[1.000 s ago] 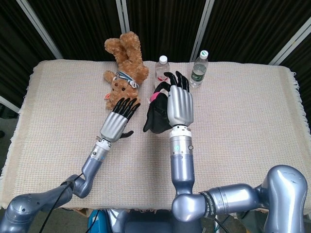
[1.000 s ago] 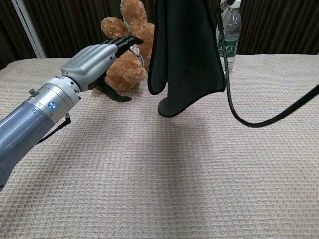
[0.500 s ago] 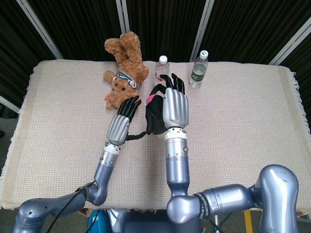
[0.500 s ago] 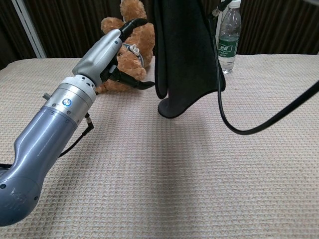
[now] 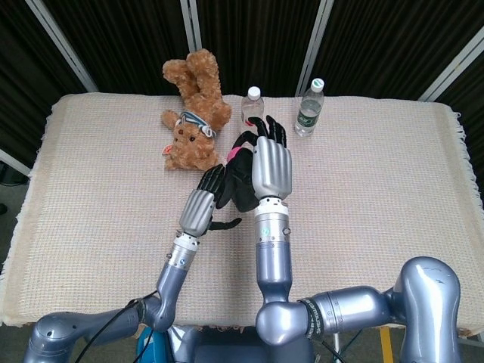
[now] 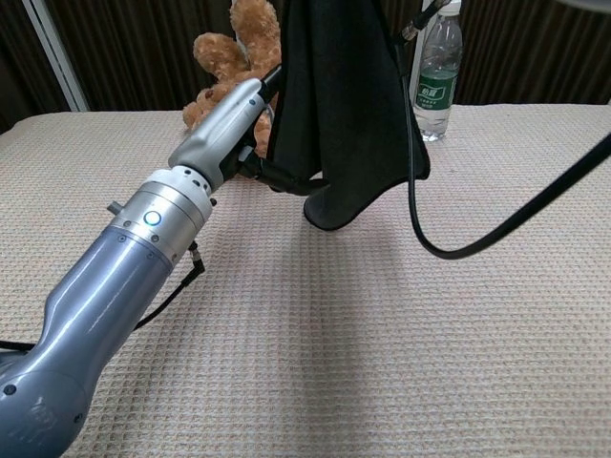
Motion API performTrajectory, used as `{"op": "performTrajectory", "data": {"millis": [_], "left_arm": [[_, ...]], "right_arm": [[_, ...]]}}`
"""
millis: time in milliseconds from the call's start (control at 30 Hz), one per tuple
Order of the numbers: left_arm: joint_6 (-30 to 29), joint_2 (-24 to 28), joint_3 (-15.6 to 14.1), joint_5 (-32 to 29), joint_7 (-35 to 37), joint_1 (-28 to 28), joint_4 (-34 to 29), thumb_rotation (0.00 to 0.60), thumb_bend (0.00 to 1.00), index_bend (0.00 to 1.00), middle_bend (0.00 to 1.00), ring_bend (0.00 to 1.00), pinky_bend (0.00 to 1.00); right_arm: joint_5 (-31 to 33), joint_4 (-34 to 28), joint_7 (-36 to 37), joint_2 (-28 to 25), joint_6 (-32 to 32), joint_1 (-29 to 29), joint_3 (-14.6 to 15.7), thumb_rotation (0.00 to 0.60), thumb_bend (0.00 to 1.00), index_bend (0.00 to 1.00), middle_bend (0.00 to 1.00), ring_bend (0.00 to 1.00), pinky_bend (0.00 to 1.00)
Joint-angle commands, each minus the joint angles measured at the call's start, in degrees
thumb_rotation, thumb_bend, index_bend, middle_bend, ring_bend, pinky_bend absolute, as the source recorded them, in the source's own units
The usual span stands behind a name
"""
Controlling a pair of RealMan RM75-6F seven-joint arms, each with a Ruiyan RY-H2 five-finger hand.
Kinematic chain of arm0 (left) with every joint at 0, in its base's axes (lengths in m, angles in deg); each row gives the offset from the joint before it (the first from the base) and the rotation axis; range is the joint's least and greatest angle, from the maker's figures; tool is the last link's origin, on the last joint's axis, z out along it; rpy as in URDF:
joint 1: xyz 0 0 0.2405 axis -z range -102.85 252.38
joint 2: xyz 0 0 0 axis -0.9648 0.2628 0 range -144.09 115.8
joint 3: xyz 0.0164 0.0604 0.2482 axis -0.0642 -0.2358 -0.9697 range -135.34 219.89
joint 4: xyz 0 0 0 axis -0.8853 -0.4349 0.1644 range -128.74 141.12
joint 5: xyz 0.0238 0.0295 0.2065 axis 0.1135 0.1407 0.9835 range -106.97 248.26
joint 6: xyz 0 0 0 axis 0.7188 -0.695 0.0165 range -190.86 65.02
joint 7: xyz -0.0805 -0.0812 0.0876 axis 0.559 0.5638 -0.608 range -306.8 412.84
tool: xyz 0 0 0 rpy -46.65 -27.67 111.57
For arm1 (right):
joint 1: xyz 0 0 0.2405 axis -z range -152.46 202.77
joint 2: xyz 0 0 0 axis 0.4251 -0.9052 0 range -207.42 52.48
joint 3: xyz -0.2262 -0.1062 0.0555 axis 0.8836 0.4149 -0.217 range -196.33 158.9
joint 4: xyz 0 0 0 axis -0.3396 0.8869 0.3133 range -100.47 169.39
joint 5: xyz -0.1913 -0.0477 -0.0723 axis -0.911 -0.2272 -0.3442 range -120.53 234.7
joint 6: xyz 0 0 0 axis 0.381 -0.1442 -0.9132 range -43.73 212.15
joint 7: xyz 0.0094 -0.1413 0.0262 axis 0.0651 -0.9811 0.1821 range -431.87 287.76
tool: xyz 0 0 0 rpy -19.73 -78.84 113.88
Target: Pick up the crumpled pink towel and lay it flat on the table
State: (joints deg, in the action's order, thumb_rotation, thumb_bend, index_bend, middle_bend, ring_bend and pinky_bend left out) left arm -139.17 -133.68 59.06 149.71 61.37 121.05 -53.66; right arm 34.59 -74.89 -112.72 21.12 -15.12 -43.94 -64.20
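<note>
Soft, limp cloth: your right hand (image 5: 271,168) grips the towel (image 6: 346,105) at centre frame; left hand (image 5: 204,206), fingers apart, wants its hanging edge.

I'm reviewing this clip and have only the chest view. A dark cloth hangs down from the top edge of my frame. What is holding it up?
Observer: The right hand holds the towel from above, raised off the table.
Operator: The task says pink, but I see only dark fabric.
Observer: The head view shows a small pink patch at the towel's top left, beside the right hand.
Operator: I count one bottle, with a green label.
Observer: There are two. A second bottle with a red label stands left of the green-label bottle, just beyond the raised towel, which would hide it from you.
</note>
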Motion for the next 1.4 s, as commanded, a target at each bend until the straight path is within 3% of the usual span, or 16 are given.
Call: {"op": "performTrajectory", "data": {"millis": [33,200,467,633,833,1067,1267,1400], "left_arm": [[-0.3,-0.3,-0.4,0.5,-0.5,-0.2,0.0,0.600,0.05,0.00,0.00,0.00,0.00],[-0.4,-1.6,1.4,0.1,-1.3,0.8,3.6,0.600,0.10,0.00,0.00,0.00,0.00],[0.3,-2.8,5.2,-1.7,-0.5,2.6,9.0,0.600,0.29,0.00,0.00,0.00,0.00],[1.6,-3.2,7.3,-3.7,0.8,3.1,11.0,0.600,0.32,0.02,0.00,0.00,0.00],[1.1,-3.3,6.1,-3.5,1.4,2.0,12.6,0.600,0.32,0.19,0.00,0.00,0.00],[2.4,-3.8,5.9,-4.7,2.3,1.2,14.6,0.600,0.32,0.49,0.02,0.00,0.00],[2.8,-4.1,6.6,-5.1,2.8,1.8,15.9,0.600,0.32,0.61,0.05,0.00,0.00],[3.1,-4.5,6.7,-5.3,3.2,2.1,16.8,0.600,0.40,0.64,0.06,0.00,0.00]], "right_arm": [[0.1,0.1,0.1,-0.1,0.3,0.2,-0.1,0.600,0.59,0.73,0.20,0.00,0.00],[-0.2,-0.8,0.1,-0.4,0.4,0.6,0.3,0.600,0.59,0.73,0.20,0.00,0.00],[-0.7,-2.4,-0.1,-1.2,0.6,1.2,0.5,0.600,0.59,0.73,0.20,0.00,0.00],[-0.5,-2.5,0.1,-1.4,0.9,1.6,0.6,0.600,0.59,0.73,0.20,0.00,0.00],[-0.2,-2.3,0.1,-1.7,1.0,1.9,0.2,0.600,0.59,0.73,0.20,0.00,0.00],[-0.3,-2.6,0.0,-1.6,1.0,1.9,0.5,0.600,0.59,0.73,0.20,0.00,0.00],[-0.3,-2.4,0.0,-1.6,1.0,1.9,0.6,0.600,0.59,0.73,0.20,0.00,0.00],[-0.2,-2.5,-0.1,-1.6,1.1,2.1,0.8,0.600,0.59,0.73,0.20,0.00,0.00]]}}
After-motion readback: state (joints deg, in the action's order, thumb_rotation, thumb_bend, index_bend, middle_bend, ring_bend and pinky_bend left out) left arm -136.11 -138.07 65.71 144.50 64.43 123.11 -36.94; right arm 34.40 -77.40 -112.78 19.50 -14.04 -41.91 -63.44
